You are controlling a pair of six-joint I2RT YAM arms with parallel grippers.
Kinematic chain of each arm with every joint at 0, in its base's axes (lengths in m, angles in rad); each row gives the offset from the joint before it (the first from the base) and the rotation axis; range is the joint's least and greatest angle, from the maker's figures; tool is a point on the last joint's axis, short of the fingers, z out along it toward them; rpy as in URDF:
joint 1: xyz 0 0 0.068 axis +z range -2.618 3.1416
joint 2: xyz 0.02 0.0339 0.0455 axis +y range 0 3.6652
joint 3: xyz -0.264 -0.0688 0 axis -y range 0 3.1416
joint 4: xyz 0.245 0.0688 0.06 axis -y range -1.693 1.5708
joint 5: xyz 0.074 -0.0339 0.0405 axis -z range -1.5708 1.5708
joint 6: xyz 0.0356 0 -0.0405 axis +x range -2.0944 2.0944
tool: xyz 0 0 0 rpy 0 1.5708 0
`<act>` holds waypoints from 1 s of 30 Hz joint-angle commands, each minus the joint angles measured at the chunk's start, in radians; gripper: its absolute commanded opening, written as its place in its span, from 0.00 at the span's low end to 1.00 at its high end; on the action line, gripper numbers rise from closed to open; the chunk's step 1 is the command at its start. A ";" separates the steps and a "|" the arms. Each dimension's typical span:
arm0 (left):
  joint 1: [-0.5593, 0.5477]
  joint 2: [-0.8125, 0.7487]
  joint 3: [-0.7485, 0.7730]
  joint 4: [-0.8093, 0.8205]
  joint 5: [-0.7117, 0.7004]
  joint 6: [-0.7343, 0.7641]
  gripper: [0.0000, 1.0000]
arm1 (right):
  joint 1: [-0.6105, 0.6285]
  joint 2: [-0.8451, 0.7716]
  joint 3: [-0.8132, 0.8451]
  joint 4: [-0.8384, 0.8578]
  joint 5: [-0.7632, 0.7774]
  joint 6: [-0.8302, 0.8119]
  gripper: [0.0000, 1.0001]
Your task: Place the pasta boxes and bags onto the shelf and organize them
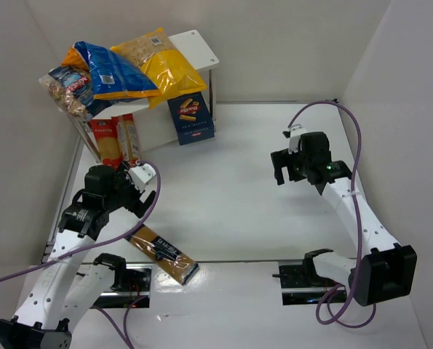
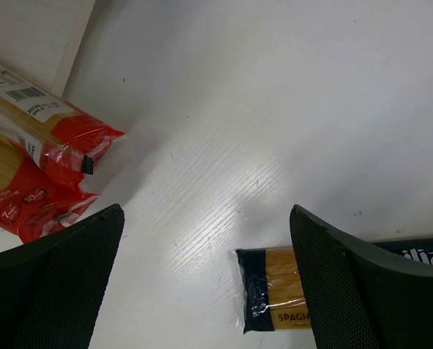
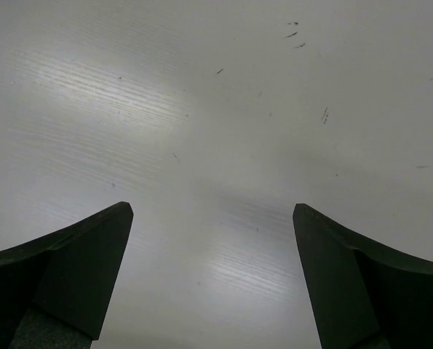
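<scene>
The white shelf (image 1: 198, 45) stands at the back left. A blue bag (image 1: 114, 69), a yellow bag (image 1: 161, 62) and a clear bag (image 1: 69, 89) lie piled on its top board. A dark blue carton (image 1: 191, 118) stands at its front. Red-labelled spaghetti packs (image 1: 118, 142) lie on the lower level and also show in the left wrist view (image 2: 49, 160). A dark-blue-labelled spaghetti pack (image 1: 163, 253) lies on the table near the front; its end shows under the left gripper (image 2: 274, 291). My left gripper (image 1: 142, 198) (image 2: 205, 283) is open and empty above that end. My right gripper (image 1: 283, 169) (image 3: 212, 276) is open and empty over bare table.
White walls close in the table on the left, back and right. The arm bases and purple cables (image 1: 151, 211) sit along the near edge. The white tabletop (image 1: 231, 189) lies between the two arms.
</scene>
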 commanded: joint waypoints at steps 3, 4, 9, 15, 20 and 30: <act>0.005 -0.011 -0.003 0.033 0.007 0.007 1.00 | -0.002 -0.027 0.006 0.049 -0.005 0.004 1.00; 0.005 -0.011 -0.003 0.033 0.007 0.007 1.00 | -0.002 -0.027 0.006 0.049 -0.024 0.004 1.00; 0.005 -0.011 -0.003 0.033 0.007 0.007 1.00 | -0.002 -0.065 0.006 0.038 -0.067 -0.066 1.00; 0.005 -0.034 -0.003 0.053 -0.026 -0.005 1.00 | 0.007 -0.099 -0.003 0.055 -0.110 -0.089 1.00; 0.005 -0.059 0.029 0.072 -0.077 -0.061 1.00 | 0.053 -0.039 0.018 0.046 -0.140 -0.098 1.00; 0.107 -0.059 0.045 0.136 -0.228 -0.201 1.00 | 0.522 0.312 0.129 -0.029 -0.268 -0.201 1.00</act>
